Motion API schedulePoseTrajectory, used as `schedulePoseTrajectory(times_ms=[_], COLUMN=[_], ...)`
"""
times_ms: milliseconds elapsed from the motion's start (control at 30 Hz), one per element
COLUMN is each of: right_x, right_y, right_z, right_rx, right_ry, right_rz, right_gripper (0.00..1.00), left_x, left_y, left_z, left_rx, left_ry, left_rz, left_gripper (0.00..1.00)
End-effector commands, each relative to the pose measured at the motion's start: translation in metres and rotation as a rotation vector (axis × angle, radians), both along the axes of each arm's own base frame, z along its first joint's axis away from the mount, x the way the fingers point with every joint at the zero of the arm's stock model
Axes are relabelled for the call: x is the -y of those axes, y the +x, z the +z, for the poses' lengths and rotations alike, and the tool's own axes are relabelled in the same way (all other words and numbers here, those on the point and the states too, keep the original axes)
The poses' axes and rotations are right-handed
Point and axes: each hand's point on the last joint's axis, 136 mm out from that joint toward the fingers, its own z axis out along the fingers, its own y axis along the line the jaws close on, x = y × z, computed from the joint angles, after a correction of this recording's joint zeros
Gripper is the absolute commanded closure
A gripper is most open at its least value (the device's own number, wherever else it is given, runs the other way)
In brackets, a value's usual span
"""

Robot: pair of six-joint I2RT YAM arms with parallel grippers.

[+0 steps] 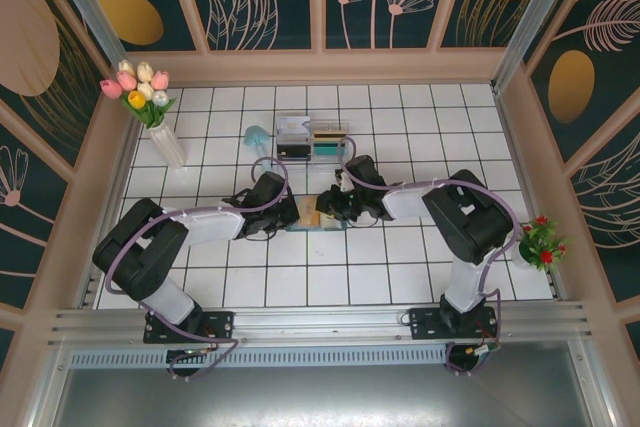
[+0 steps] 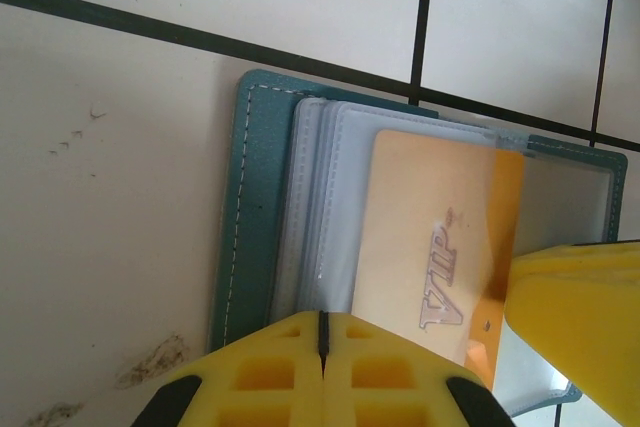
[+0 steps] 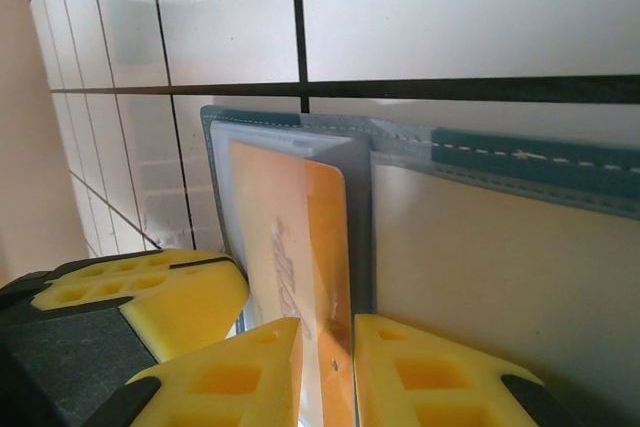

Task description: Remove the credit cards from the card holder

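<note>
The dark-teal card holder lies open on the white tiles, its clear sleeves fanned out. A yellow-orange credit card marked VIP sticks partly out of a sleeve. My left gripper is shut, its tip resting on the sleeves' near edge. My right gripper is closing on the free end of the orange card, one finger to each face. From above, the holder sits between the left gripper and the right gripper. Other cards are hidden.
A clear two-compartment box stands just behind the holder. A small teal object lies to its left. A vase of tulips is at the back left, and a red-flowered plant sits at the right edge.
</note>
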Motion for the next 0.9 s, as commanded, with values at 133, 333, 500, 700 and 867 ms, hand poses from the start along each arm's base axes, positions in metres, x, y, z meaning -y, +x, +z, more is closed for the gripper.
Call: schedulePoseTrajectory(times_ms=[133,333,500,700,867], right_x=[-0.004,-0.004,-0.002,0.012,0.029], right_y=[-0.008,-0.008,-0.008,-0.008,-0.014], right_z=[-0.013,-0.008,-0.006,0.001,0.008], right_rx=[-0.025,0.003,0.011,0.033,0.040], right_ry=[-0.004,-0.032,-0.032,-0.060,-0.077], right_rz=[0.051,0.064,0.056,0.034,0.025], right_gripper=[0.79,0.82,0.94,1.00,1.00], left_x=[-0.011,-0.012,-0.016,-0.019,-0.020], left_y=[-0.017,-0.018,-0.019,-0.023,-0.025], left_z=[-0.021,-0.022,-0.024,-0.024,-0.024], left_rx=[-0.068,-0.070,-0.075,-0.082,-0.085], left_ry=[0.060,0.065,0.080,0.079,0.076], left_rz=[-0.018,-0.019,-0.010,0.000,0.003], left_gripper=[1.00,1.00,1.00,1.00,1.00])
